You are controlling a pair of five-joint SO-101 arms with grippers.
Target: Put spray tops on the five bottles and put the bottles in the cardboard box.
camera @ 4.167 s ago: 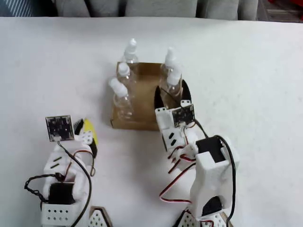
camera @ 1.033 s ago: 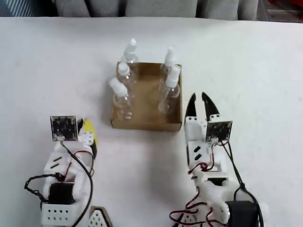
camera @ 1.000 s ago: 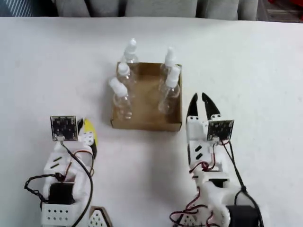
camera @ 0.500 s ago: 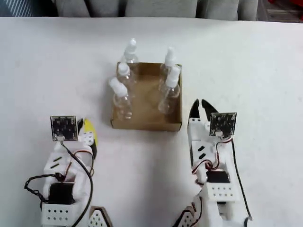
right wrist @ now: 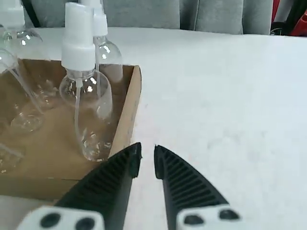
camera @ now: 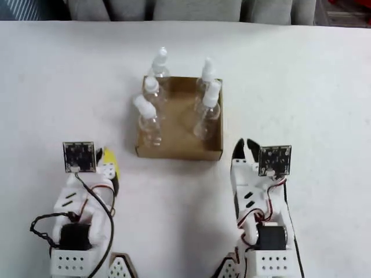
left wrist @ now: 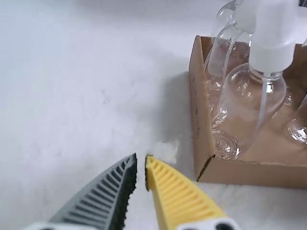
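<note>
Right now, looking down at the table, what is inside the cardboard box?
Five clear bottles with white spray tops stand in the cardboard box, three along one side, two along the other. The bases of the far ones are hidden behind nearer bottles.

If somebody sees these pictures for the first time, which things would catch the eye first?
First, the cardboard box in the middle of the white table, with clear bottles wearing white spray tops standing inside it. Then the two grippers on the arms' side of the box, both empty: the yellow and grey left gripper off its left front corner, and the black right gripper by its right front corner.
</note>
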